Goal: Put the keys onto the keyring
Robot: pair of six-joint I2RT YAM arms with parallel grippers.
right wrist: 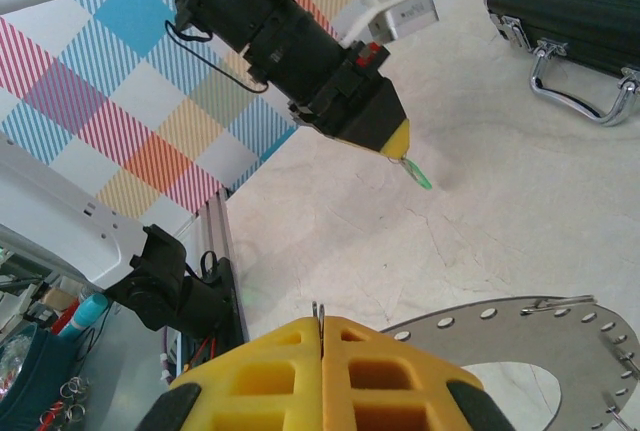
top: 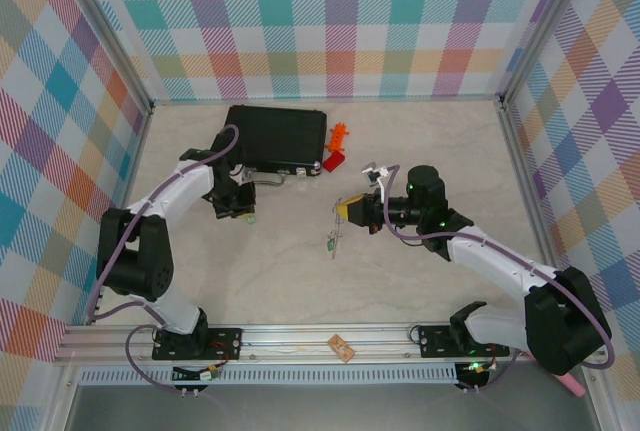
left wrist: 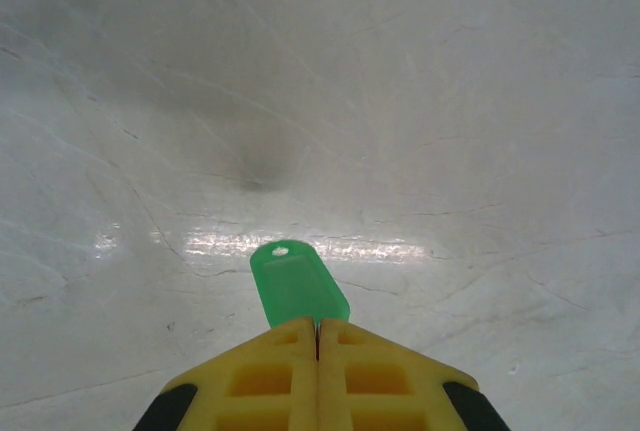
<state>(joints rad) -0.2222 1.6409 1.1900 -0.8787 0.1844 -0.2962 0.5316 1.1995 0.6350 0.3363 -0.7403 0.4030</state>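
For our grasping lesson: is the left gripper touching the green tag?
Touching. In the left wrist view the tag sticks out from between the left gripper's shut jaws, pinched there.

Pastel plaid walls point(top: 340, 21) on three sides of a pale marbled tabletop point(top: 300, 281)
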